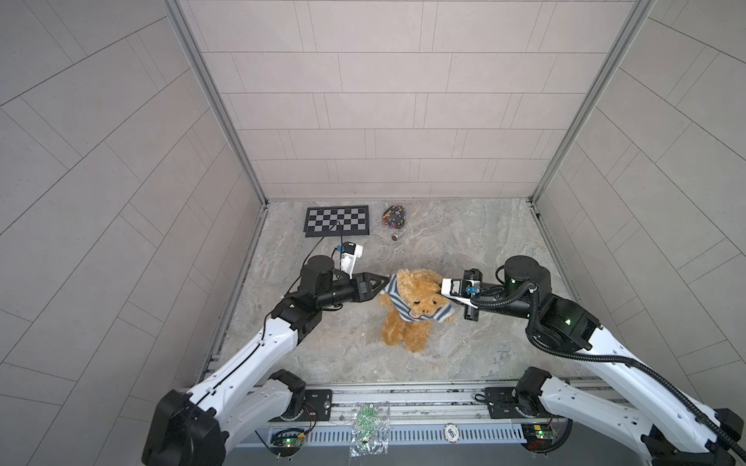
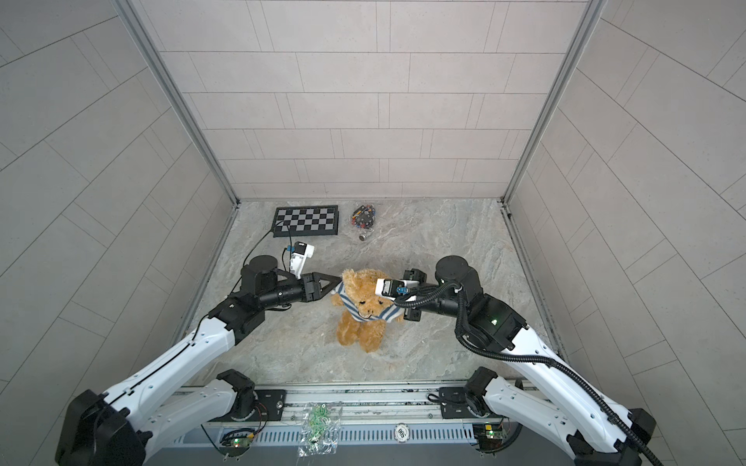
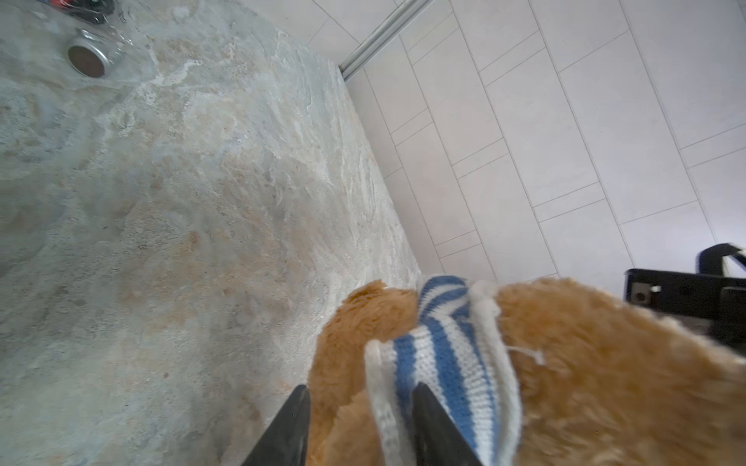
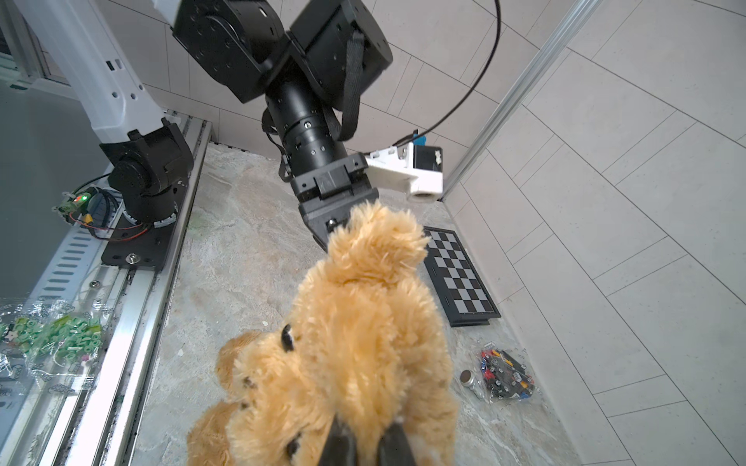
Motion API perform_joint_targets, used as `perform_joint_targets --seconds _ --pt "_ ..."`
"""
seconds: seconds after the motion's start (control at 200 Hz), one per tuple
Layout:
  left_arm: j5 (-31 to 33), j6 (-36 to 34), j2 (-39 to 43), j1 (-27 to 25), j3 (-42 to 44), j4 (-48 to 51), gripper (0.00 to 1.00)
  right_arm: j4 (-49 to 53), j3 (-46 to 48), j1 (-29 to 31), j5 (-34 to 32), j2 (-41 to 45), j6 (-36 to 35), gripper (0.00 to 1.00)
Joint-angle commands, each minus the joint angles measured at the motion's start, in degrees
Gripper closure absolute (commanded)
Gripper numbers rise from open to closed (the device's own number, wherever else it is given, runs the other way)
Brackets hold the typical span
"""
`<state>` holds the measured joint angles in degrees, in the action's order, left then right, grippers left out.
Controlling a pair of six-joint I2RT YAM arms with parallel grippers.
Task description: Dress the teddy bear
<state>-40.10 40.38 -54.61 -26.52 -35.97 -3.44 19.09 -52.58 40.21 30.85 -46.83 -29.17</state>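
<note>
While the teddy bear (image 1: 405, 329) sits upright mid-table (image 1: 323, 355), striped shirt (image 1: 397, 300) bunched round its neck & shoulders, the left gripper (image 3: 361, 389) is at its side w/ jaws parted, shirt hem btwn them, unclamped. The right gripper (image 4: 366, 421) is pinched tight on fur at the bear's head. Chessboard (image 1: 337, 221) & parts bag (image 1: 394, 216) lie close together, by the back wall.

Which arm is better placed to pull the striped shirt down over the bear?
Left: the left gripper, open, straddles the shirt; the right gripper is shut on the head of the teddy bear.
</note>
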Motion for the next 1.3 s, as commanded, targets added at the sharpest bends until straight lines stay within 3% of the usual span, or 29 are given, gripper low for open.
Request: perform_joint_targets --seconds 0.0,0.09,0.22,0.35,0.496,0.666,0.961,1.171,1.297 --pt "0.4 -2.0 3.3 0.9 0.8 2.6 0.51 -5.5 0.9 0.2 1.1 1.8 1.6 1.0" --pt "-1.3 -0.6 4.8 2.7 2.8 2.4 0.5 -6.0 1.4 0.2 1.4 1.6 2.2 1.0" --pt "-3.0 1.0 6.5 3.1 4.6 1.4 0.34 -6.9 1.7 0.3 1.7 0.9 3.1 1.0" --pt "-2.7 1.4 8.1 3.1 6.3 2.9 0.27 -9.3 2.2 0.2 2.4 0.9 4.2 1.0" --pt "-4.5 7.0 8.7 3.1 9.7 -5.4 0.17 -10.1 2.0 0.2 3.2 -0.2 4.3 1.0" --pt "-5.0 11.6 6.9 2.6 10.8 -13.2 0.15 -11.2 2.0 0.2 4.5 -0.7 4.4 1.0" --pt "-2.6 16.0 -0.1 -4.2 8.3 -23.4 0.37 -13.0 3.4 0.2 4.2 -0.7 5.3 1.0" --pt "-1.1 17.2 -0.6 -4.5 8.3 -25.2 0.72 -13.6 4.6 0.2 2.1 -0.4 4.8 1.0" --pt "0.0 16.6 -0.9 -4.5 7.3 -24.2 0.87 -14.7 5.6 0.2 0.1 0.2 5.0 1.0"
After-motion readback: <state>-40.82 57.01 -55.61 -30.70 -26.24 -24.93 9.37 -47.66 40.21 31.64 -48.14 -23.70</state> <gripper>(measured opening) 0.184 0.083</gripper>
